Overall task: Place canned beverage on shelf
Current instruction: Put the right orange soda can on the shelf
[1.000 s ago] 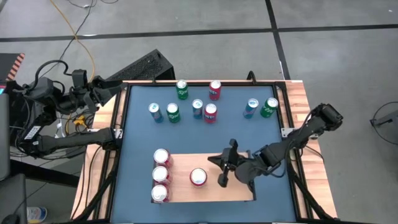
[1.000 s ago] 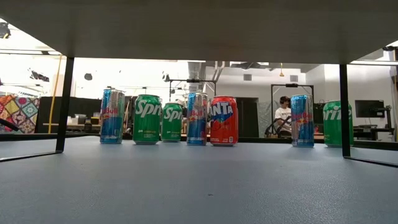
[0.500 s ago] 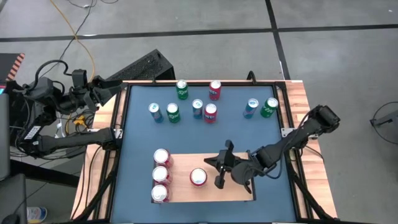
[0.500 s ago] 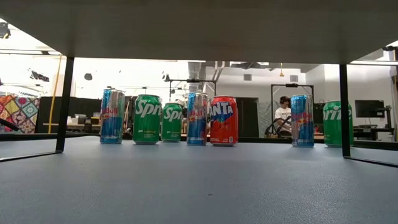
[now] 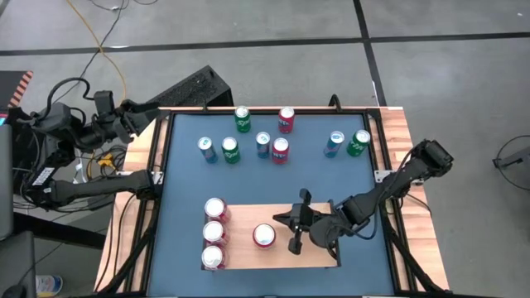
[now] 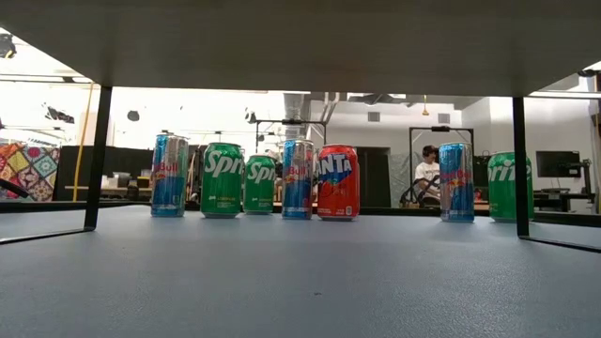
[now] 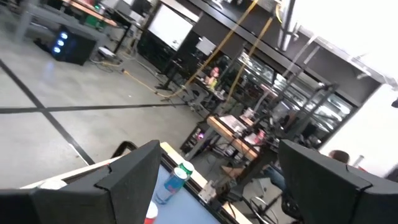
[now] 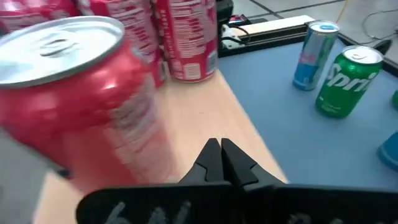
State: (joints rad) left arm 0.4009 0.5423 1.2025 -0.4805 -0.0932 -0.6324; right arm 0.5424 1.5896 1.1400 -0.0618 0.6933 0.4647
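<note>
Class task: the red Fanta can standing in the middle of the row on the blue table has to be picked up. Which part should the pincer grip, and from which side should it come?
Grip the Fanta can around its mid-body, probably from the shelf side. It stands upright, and a blue can crowds one flank.

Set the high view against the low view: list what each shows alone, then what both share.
Only the high view shows the shelf carrying four red cans, the right gripper closed beside the lone can, and the left gripper waiting off the table's far left corner. Only the low view shows a person in the room behind. Both show the Sprite can, Fanta can and other cans standing on the blue table.
</note>
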